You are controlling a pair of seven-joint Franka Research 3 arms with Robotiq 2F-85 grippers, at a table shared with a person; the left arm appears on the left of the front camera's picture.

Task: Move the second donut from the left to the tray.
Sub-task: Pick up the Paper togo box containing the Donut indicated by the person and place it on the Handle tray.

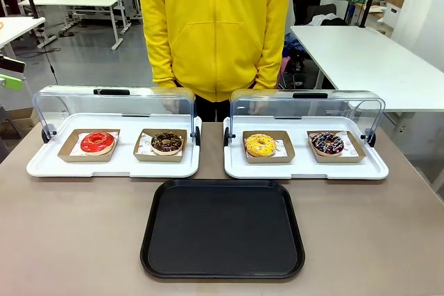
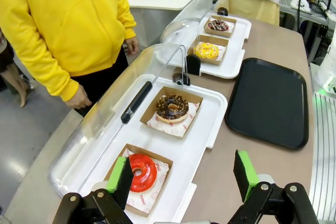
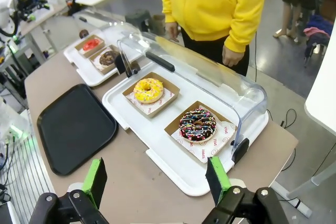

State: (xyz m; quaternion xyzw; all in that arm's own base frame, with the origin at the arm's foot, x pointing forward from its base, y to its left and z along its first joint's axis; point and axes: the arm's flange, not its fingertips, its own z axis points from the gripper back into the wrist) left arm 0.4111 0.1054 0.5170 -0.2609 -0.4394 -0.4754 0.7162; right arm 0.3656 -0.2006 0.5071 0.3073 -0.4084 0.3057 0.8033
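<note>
The second donut from the left (image 1: 166,142) (image 2: 171,107) (image 3: 107,57) is a dark chocolate-glazed ring with light sprinkles, lying in a small brown cardboard tray on the left white tray (image 1: 111,166). The black tray (image 1: 223,228) (image 2: 269,100) (image 3: 72,126) lies bare at the table's near middle. My left gripper (image 2: 184,177) hangs open to the left of the left white tray, short of the red donut (image 2: 143,172). My right gripper (image 3: 157,178) is open above the table edge, short of the drizzled dark donut (image 3: 198,124).
Both white trays have clear domed lids (image 1: 114,105) swung open toward the person in a yellow hoodie (image 1: 215,25), who stands at the far side, hands near the lids. The right white tray (image 1: 305,168) holds a yellow donut (image 1: 260,145) and the drizzled dark donut (image 1: 327,143).
</note>
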